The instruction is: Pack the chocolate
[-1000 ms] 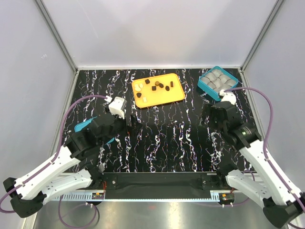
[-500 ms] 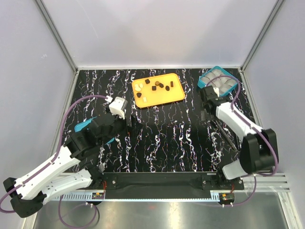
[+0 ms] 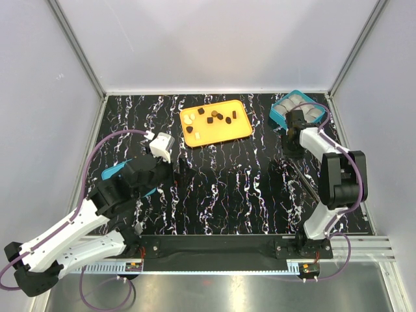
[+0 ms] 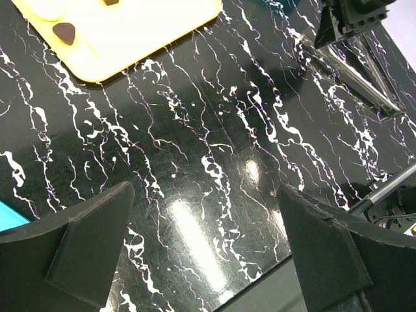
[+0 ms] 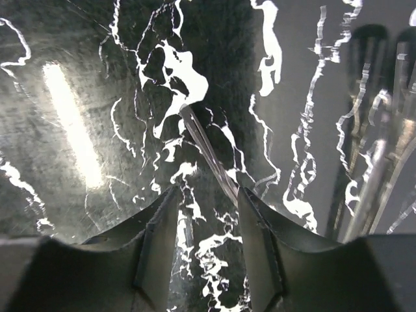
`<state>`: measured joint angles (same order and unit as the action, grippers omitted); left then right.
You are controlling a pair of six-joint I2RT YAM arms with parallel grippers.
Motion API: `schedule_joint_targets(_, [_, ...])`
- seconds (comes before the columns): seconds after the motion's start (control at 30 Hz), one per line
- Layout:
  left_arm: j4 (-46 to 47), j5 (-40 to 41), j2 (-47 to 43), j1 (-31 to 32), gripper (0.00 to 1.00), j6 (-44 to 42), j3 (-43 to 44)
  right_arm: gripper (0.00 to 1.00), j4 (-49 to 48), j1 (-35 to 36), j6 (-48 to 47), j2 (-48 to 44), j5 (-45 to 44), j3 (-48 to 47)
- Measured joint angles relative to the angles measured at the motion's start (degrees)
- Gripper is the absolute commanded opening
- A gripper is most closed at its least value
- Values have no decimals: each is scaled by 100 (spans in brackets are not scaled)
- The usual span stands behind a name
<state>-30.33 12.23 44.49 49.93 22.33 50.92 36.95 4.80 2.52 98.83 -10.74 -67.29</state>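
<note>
Here, a black marble-patterned table (image 3: pixel 227 195) carries an orange tray (image 3: pixel 227 132) towards the back. The chocolate (image 3: pixel 211 119), dark lumps and a few cream ovals, lies scattered on the tray, with none packed yet. The teal box (image 3: pixel 275 114) with grey cups waits in the far right corner, well apart from the tray.

From where I stand, the right gripper (image 5: pixel 208 195) points down at the table just in front of the box. Its jaws are half narrowed either side of a thin metal tool (image 5: pixel 207 155) lying flat, and a gap shows beside the tool, so nothing is pinched. I judge it wants the tool because the candies look too small for its fingers. The left gripper (image 4: pixel 208 240) hovers wide and empty near the tray, likely waiting its turn.
</note>
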Motion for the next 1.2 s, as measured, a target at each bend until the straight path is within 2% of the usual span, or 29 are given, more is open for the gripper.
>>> schedule_joint_targets(0.2, [0, -2, 0, 0, 99, 0, 0, 45, -63, -118, -195, 267, 98, -4])
schedule_joint_targets(0.33, [0, -2, 0, 0, 99, 0, 0, 38, -140, -122, -319, 363, 179, -61])
schedule_joint_targets(0.57, [-2, 2, -4, 0, 99, 0, 0, 11, -162, -133, -409, 448, 765, -216])
schedule_joint_targets(0.77, [0, 2, -42, 0, 99, 2, 0, 0, -251, 48, -262, 238, 1421, -243])
schedule_joint_targets(0.83, [0, 2, -68, 0, 99, 2, 0, 0, -341, 313, -168, 79, 1499, -243])
schedule_joint_targets(0.97, [0, 4, -120, 0, 99, 2, 0, 0, -546, 1298, 72, -83, 1617, -271])
schedule_joint_targets(1.2, [-2, 13, -179, 0, 99, 4, -2, 0, -568, 2986, 267, 446, 1615, -758])
